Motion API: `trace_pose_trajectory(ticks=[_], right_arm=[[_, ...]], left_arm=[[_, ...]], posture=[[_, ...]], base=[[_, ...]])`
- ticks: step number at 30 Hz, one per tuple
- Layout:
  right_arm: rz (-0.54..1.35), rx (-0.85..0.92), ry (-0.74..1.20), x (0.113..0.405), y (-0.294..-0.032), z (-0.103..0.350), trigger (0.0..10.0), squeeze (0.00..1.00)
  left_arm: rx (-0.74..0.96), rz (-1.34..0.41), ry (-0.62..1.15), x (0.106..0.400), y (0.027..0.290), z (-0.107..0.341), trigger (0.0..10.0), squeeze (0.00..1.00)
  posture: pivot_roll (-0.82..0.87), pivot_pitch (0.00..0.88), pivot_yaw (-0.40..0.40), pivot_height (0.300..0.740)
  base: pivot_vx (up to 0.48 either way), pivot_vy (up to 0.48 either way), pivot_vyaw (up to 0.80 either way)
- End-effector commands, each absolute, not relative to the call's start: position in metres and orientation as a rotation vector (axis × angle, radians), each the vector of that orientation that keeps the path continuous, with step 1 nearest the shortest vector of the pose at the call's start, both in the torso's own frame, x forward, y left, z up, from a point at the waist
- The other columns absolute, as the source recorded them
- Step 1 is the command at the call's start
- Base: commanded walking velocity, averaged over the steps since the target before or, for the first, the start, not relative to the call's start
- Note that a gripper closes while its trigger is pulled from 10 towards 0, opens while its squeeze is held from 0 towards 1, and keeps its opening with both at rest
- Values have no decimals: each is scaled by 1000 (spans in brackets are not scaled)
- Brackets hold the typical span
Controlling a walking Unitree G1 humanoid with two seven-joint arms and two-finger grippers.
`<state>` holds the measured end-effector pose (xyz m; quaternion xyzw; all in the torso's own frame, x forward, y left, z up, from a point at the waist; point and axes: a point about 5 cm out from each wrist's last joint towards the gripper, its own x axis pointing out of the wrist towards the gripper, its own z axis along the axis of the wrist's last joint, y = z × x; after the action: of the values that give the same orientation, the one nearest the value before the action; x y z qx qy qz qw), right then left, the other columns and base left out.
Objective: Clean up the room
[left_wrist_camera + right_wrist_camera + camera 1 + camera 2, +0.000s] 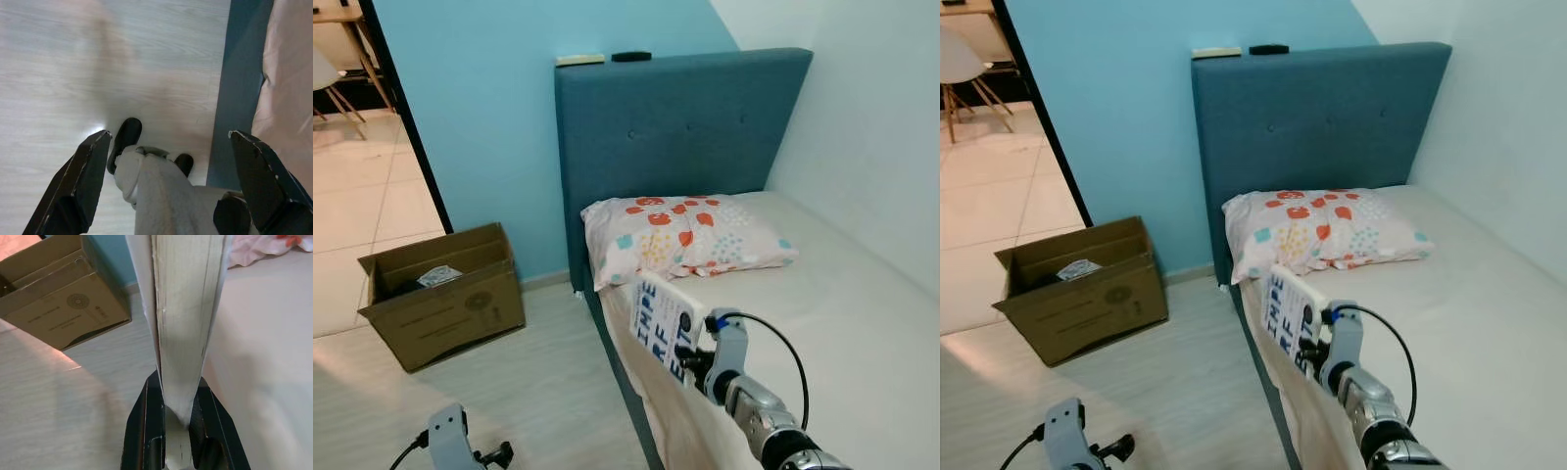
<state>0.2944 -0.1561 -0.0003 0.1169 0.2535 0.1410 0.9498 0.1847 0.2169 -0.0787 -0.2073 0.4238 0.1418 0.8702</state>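
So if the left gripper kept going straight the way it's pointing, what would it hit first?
Most likely the floor. The left gripper hangs open, pointing down at the pale boards beside the bed frame, with the robot's own foot just below it. Depth is unclear.

A teal headboard [680, 127] backs onto a blue wall [489, 117] above pale wood floor [529, 392].

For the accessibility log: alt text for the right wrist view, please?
The right tool is shut on a book, seen edge-on with its pages facing the camera. Behind it are a cardboard box on pale flooring and the bed.
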Motion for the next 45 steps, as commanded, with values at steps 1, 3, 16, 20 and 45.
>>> trace_pose_trajectory(ticks=[1, 3, 16, 20, 45], right_arm=[[296, 252, 485, 298, -152, 4, 10000, 0], [325, 255, 480, 297, -149, 4, 10000, 0], [315, 253, 488, 297, -149, 3, 10000, 0], [257, 247, 502, 297, -155, 1, 10000, 0], [-252, 215, 636, 283, -223, -10, 10000, 0]], left_arm=[[-415, 288, 890, 185, 218, -78, 10000, 0], [-413, 285, 888, 186, 219, -78, 10000, 0], [-408, 271, 883, 189, 217, -76, 10000, 0], [-404, 268, 884, 189, 218, -76, 10000, 0], [-399, 237, 882, 192, 213, -76, 10000, 0]], posture=[[38, 0, -51, 740], [35, 0, -47, 740], [36, 0, -42, 740], [35, 0, -40, 740], [29, 0, -49, 740]], base=[[352, 0, 0], [368, 0, 0], [369, 0, 505], [371, 0, 0], [163, -163, 0]])
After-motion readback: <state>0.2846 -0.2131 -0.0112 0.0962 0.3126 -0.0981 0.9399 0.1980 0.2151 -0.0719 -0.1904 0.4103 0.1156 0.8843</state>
